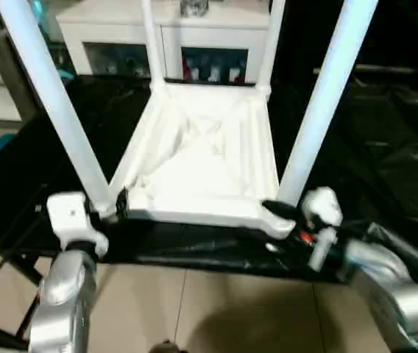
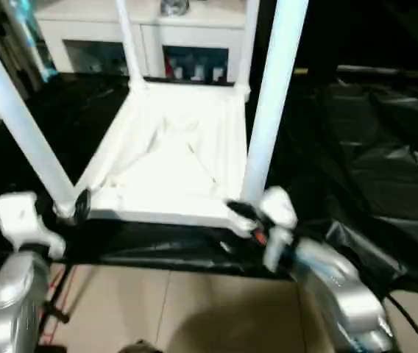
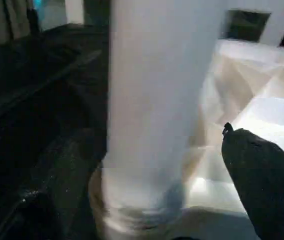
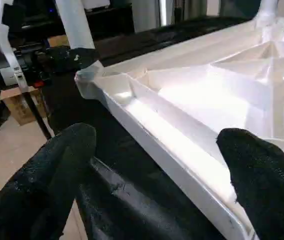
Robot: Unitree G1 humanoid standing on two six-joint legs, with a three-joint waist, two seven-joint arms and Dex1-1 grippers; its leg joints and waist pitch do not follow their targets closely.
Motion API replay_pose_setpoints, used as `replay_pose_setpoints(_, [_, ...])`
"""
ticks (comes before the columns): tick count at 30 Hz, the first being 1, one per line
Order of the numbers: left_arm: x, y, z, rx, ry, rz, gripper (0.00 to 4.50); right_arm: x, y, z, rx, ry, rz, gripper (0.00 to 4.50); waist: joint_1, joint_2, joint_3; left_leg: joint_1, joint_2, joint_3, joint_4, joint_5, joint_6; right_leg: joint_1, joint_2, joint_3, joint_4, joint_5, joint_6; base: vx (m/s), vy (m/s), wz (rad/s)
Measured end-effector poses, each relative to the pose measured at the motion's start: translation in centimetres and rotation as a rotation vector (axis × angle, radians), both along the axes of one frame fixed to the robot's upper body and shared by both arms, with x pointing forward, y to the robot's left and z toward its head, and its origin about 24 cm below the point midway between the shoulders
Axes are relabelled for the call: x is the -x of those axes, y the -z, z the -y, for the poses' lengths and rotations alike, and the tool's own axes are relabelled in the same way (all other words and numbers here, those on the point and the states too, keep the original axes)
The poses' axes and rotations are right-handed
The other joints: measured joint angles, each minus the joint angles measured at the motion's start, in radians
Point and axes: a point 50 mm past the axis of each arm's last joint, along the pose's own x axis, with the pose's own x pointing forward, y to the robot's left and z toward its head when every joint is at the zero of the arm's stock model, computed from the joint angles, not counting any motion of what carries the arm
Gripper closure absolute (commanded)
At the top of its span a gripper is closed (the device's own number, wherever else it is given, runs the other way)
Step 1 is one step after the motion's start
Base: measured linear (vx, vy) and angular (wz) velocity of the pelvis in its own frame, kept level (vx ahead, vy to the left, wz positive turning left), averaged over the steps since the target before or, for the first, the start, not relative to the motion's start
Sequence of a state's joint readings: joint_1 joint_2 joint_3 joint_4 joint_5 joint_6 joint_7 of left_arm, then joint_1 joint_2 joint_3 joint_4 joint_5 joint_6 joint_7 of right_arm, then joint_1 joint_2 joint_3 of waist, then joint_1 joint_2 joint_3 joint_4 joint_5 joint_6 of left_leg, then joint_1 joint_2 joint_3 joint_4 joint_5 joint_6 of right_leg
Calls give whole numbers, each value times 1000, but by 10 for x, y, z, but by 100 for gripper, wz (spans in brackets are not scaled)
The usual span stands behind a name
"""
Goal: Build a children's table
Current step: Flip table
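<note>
The children's table (image 1: 202, 162) lies upside down on black sheeting, its ribbed underside facing up. Four white legs stand in the corner sockets: the near-left leg (image 1: 54, 103), the near-right leg (image 1: 327, 95) and two far legs (image 1: 150, 44). My left gripper (image 1: 110, 206) is open at the foot of the near-left leg (image 3: 157, 100), one black finger (image 3: 267, 185) on either side of it. My right gripper (image 4: 157, 145) is open at the near-right corner, its fingers (image 4: 57, 165) spread on either side of the table's near rim (image 4: 182, 155).
A white glass-door cabinet (image 1: 194, 29) stands behind the table. Black plastic sheeting (image 1: 385, 147) covers the work surface and falls away to the right. Beige tiled floor (image 1: 209, 309) lies in front, between my silver forearms.
</note>
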State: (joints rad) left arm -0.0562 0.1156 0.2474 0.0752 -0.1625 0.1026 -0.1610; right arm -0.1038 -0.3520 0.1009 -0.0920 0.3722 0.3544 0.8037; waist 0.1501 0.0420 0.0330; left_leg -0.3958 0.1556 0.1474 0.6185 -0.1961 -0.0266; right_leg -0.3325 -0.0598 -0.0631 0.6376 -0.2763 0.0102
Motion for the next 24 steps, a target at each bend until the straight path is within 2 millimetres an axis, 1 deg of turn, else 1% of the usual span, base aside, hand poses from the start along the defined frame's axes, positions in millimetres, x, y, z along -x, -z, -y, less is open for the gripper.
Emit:
replay_pose_setpoints(3, [-7, 3, -9, 3, -48, -21, 0, -3, 2, -6, 13, -17, 4, 0, 0, -5, 1, -2, 0, 0, 0, 0, 0, -1, 0, -1, 0, 0, 0, 0, 0, 0])
replay_pose_setpoints(7, [-15, -1, -12, 46, -77, -7, 0, -9, 2, -10, 17, -21, 21, 0, 1, -7, 2, -2, 0, 0, 0, 0, 0, -1, 0, -1, 0, 0, 0, 0, 0, 0])
replay_pose_setpoints(8, [-17, -2, -12, 58, -75, -3, 18, -9, 2, -11, 20, -20, 26, 0, 2, -8, 2, -2, 0, 0, 0, 0, 0, -1, 0, -1, 0, 1, 0, 0, 0, 0])
replay_pose_setpoints(9, [-18, -3, -11, 65, -73, 3, 18, -9, 2, -11, 24, -19, 30, 0, 3, -8, 2, -2, 1, 0, 0, 0, 0, -1, 0, -1, 1, 1, 0, 0, 0, 0])
replay_pose_setpoints(11, [-20, -4, -10, 74, -73, 8, 40, -10, 2, -11, 27, -14, 38, 0, 2, -8, 2, -2, 1, 0, 0, 0, 0, -1, 0, -1, 1, 1, 1, 0, 0, 0])
replay_pose_setpoints(12, [-20, -4, -9, 81, -72, 5, 40, -10, 2, -11, 28, -13, 41, 0, 2, -8, 3, -2, 1, 0, 0, 0, 0, -1, 0, -1, 1, 1, 1, 0, 0, 0])
replay_pose_setpoints(15, [-20, -2, -6, 98, -62, -4, 77, -10, 1, -11, 33, -11, 48, 0, 3, -8, 3, -2, 1, 0, 0, 0, 0, -1, 0, -1, 1, 1, 1, 0, 0, 0])
replay_pose_setpoints(17, [-20, -1, -4, 104, -54, -8, 82, -10, 2, -12, 30, -8, 53, 0, 2, -8, 3, -2, 1, 0, 0, 0, 0, -1, 0, -1, 1, 1, 1, 0, 0, 0])
replay_pose_setpoints(18, [-20, -1, -3, 110, -50, -9, 101, -10, 3, -12, 30, -7, 53, 0, 2, -8, 3, -2, 1, 0, 0, 0, 0, -1, 0, -1, 1, 1, 1, 0, 0, 0])
replay_pose_setpoints(23, [-21, -2, 2, 134, -39, -10, 122, -11, 5, -11, 29, 2, 49, 0, 5, -8, 3, -2, 1, 0, 0, 0, 0, -1, 0, -1, 1, 1, 1, 0, 0, 0])
replay_pose_setpoints(24, [-21, -3, 3, 138, -38, -9, 139, -11, 6, -12, 28, 5, 46, 0, 7, -8, 3, -2, 1, 0, 0, 0, 0, -1, 0, -1, 1, 1, 1, 0, 0, 0])
